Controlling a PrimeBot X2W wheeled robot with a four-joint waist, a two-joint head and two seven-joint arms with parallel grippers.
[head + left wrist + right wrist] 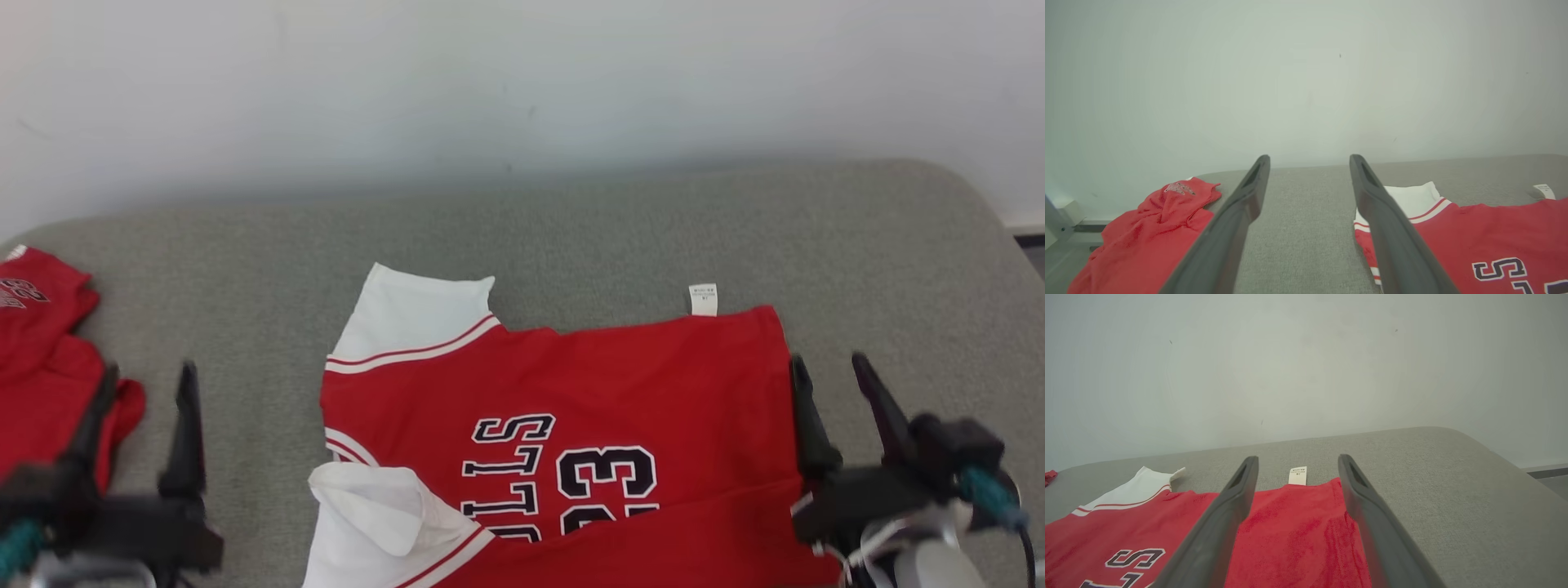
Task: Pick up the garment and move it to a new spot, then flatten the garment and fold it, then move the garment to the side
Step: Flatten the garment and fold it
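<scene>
The garment (620, 384) is a red jersey with white sleeves and dark lettering, lying on the grey padded table (571, 229) in the middle of the head view. It appears again in the left wrist view (1486, 232) and the right wrist view (1294, 535). A white label (703, 299) sticks out of its far edge. My left gripper (147, 384) stands open to the left of the jersey, with bare table between its fingers (1241, 208). My right gripper (837, 371) is open at the jersey's right edge, holding nothing, its fingers (1359, 490) above the red cloth.
A second, crumpled red garment (41, 343) lies at the table's left edge, close to my left gripper, and is seen as well in the left wrist view (1151, 232). A pale wall (522, 82) rises behind the table. The table's rounded right corner (971, 204) drops off to the floor.
</scene>
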